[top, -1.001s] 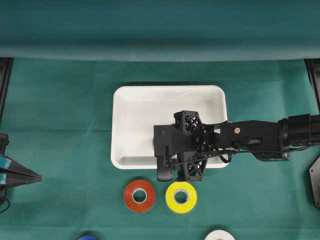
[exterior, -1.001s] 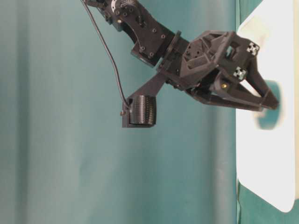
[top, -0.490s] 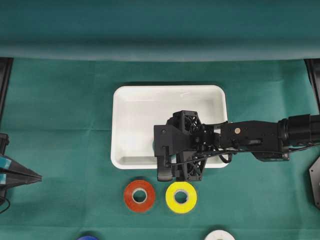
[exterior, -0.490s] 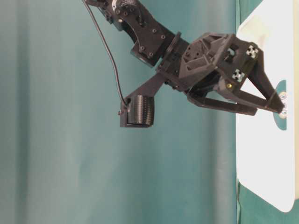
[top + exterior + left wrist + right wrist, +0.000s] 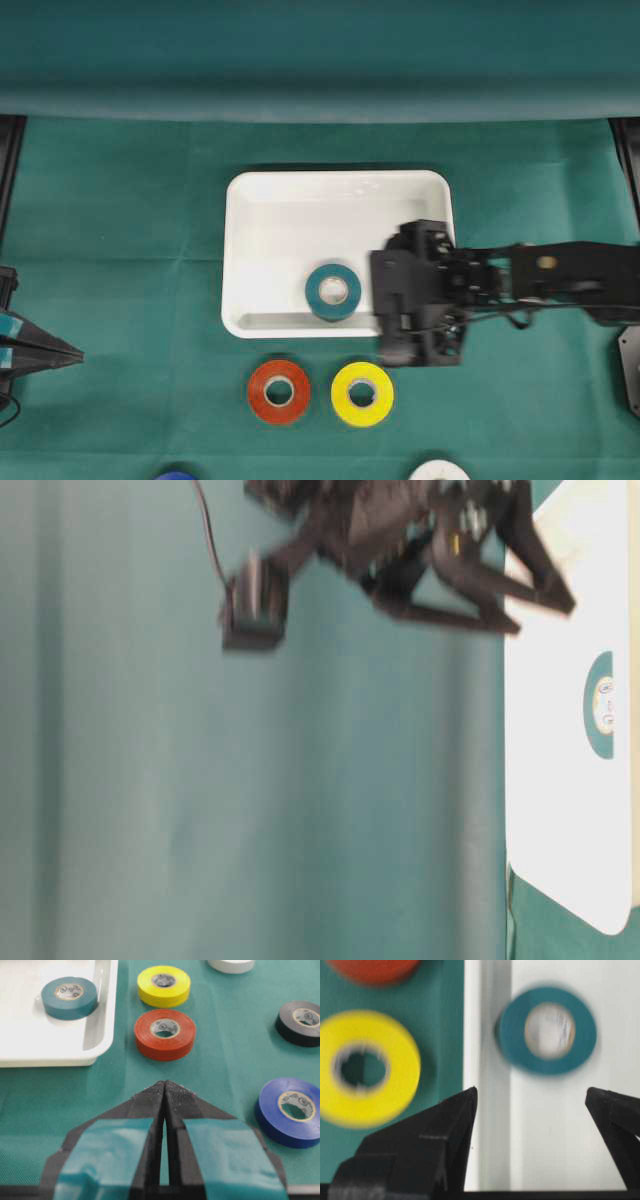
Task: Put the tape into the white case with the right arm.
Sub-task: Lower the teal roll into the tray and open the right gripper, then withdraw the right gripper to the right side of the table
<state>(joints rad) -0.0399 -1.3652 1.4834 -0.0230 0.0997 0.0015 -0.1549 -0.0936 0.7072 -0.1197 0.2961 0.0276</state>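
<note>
We see a teal tape (image 5: 333,291) lying flat in the white case (image 5: 270,215). It sits near the front rim of the case, close to the middle of that side. Nothing is holding it.

Our right gripper (image 5: 532,1110) has its fingers (image 5: 455,1115) spread wide apart, with nothing between them. In the view from the right wrist, the teal tape (image 5: 547,1030) lies in the case past the finger tips and does not touch them. From above, the right arm (image 5: 520,290) comes in from the right side, and its black hand is over the right front corner of the case. It looks blurry in the pictures.

Our left gripper (image 5: 165,1091) is at the far left edge of the counter (image 5: 120,220), well away from the case. Its two fingers, with light-blue patches, are pressed together and hold nothing.

On the green counter, just in front of the case, lie a red tape (image 5: 279,391) and a yellow tape (image 5: 362,394), side by side. Both lie flat. In the left wrist view we also see a blue tape (image 5: 290,1112), a black tape (image 5: 300,1022) and a white tape (image 5: 231,965) farther off on the counter.
</note>
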